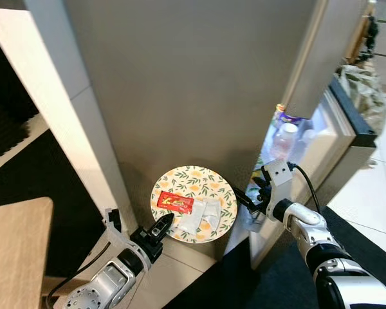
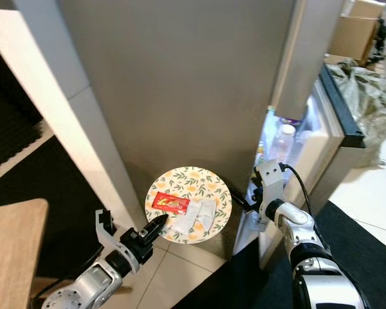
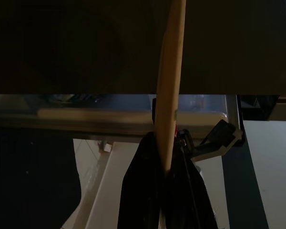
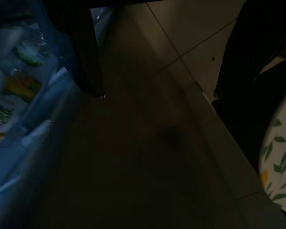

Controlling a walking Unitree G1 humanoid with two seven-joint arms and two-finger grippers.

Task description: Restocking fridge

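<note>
A round plate with a leaf and orange pattern carries a red packet and white packets. I hold it out in front of the grey fridge door. My left gripper is shut on the plate's near rim. In the left wrist view the rim runs edge-on between the black fingers. My right gripper is open just right of the plate, at the door's edge; its fingers stand wide apart with nothing between them. Bottles show in the lit fridge gap.
A second fridge door stands open at the right, with a crumpled bag behind it. A white panel flanks the fridge on the left. A wooden tabletop lies at lower left. A dark mat covers the floor at right.
</note>
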